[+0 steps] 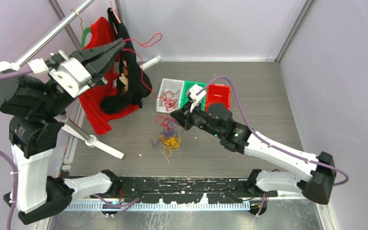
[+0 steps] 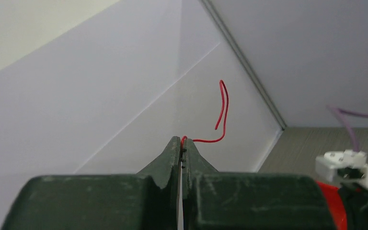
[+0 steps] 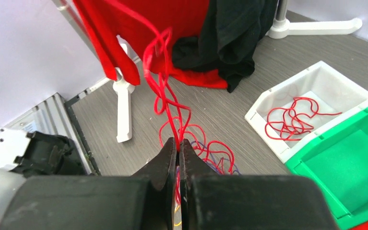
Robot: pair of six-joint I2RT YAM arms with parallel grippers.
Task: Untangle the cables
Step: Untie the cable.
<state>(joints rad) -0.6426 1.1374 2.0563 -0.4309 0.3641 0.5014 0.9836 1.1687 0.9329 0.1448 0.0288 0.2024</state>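
My left gripper [image 2: 182,146] is pinched fully shut on a red cable [image 2: 223,108] and sits raised high at the far left. My right gripper [image 3: 178,146] is clamped just as tight on red strands of the tangled cables [image 1: 168,136] heaped at centre, just near of the white bin [image 3: 330,79], which holds more red loops.

Probably a robotics lab test cell: plain pale wall panels [image 1: 211,28] in silver metal framing [image 1: 294,28] enclose a grey wood-grain tabletop [image 1: 263,91] holding black-and-white robot arms [image 1: 268,143] and small coloured plastic bins [image 1: 219,94].
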